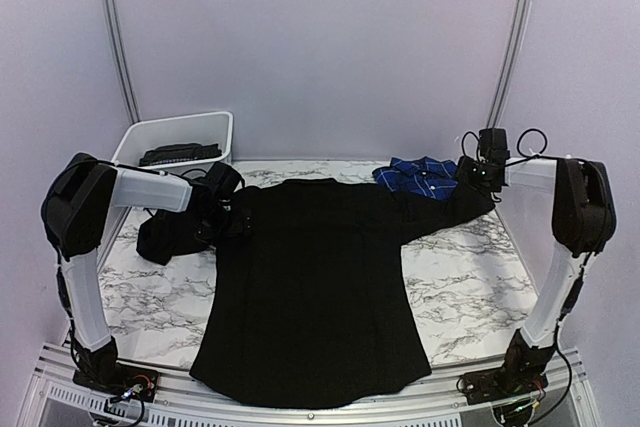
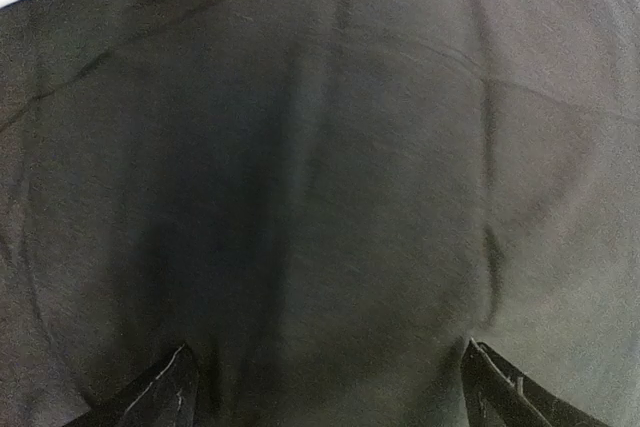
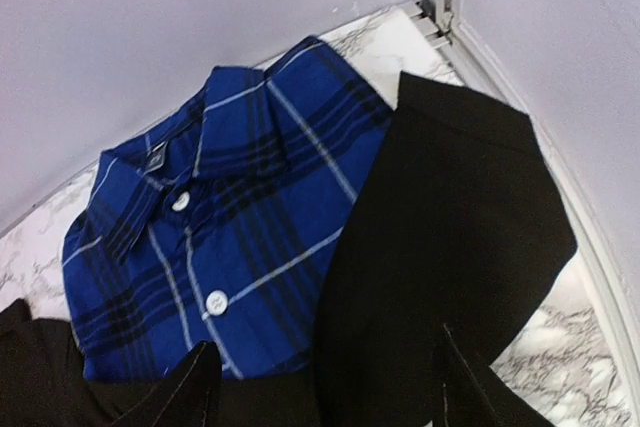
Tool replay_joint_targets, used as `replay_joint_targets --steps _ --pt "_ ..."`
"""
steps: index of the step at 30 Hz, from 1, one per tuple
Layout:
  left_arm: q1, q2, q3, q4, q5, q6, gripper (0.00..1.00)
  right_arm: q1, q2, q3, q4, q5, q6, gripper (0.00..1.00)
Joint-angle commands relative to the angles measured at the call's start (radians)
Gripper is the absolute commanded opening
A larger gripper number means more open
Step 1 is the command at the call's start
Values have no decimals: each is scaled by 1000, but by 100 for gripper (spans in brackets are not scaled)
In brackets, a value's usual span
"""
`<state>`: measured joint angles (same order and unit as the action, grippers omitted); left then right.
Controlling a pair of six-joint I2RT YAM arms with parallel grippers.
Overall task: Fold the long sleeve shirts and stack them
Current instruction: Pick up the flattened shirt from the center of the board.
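The large black long sleeve shirt (image 1: pixel 310 287) lies spread flat across the middle of the marble table (image 1: pixel 470 277), hem toward the arms. Its left sleeve (image 1: pixel 165 237) is bunched at the left. My left gripper (image 1: pixel 225 202) hovers by that shoulder. In the left wrist view black cloth (image 2: pixel 330 147) fills the picture, and my left gripper (image 2: pixel 325 387) stands open just over it. The right sleeve (image 3: pixel 450 237) runs to the back right and overlaps the folded blue plaid shirt (image 1: pixel 415 175) (image 3: pixel 230 217). My right gripper (image 1: pixel 478 182) (image 3: pixel 325 377) is closing above the sleeve's end.
A white plastic bin (image 1: pixel 135 137) holding dark items stands at the back left corner. Grey walls and metal posts (image 1: pixel 515 37) close in the table at the back and sides. A metal rail (image 1: pixel 330 412) runs along the near edge.
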<state>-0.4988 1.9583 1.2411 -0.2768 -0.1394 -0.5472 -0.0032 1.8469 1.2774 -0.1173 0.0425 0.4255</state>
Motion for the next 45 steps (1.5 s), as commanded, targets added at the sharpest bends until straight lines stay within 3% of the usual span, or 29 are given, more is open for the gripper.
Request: replay_joint_targets --steps 1,11,16,23,32,45 --pt "-38 -62 30 -44 49 21 95 -47 101 156 -84 89 -31 63" --pt "-92 -136 93 -80 91 21 95 -83 387 514 -207 54 -38 55" --pt "-100 -171 104 -96 96 26 95 -88 473 588 -244 60 -48 54" --pt "-106 -197 104 -105 106 26 95 -104 456 533 -222 63 -50 42" --pt "-113 -209 114 -108 109 20 95 -105 365 459 -193 80 -41 10" --pt "-115 -226 120 -109 136 10 95 -100 145 262 -104 59 -49 0"
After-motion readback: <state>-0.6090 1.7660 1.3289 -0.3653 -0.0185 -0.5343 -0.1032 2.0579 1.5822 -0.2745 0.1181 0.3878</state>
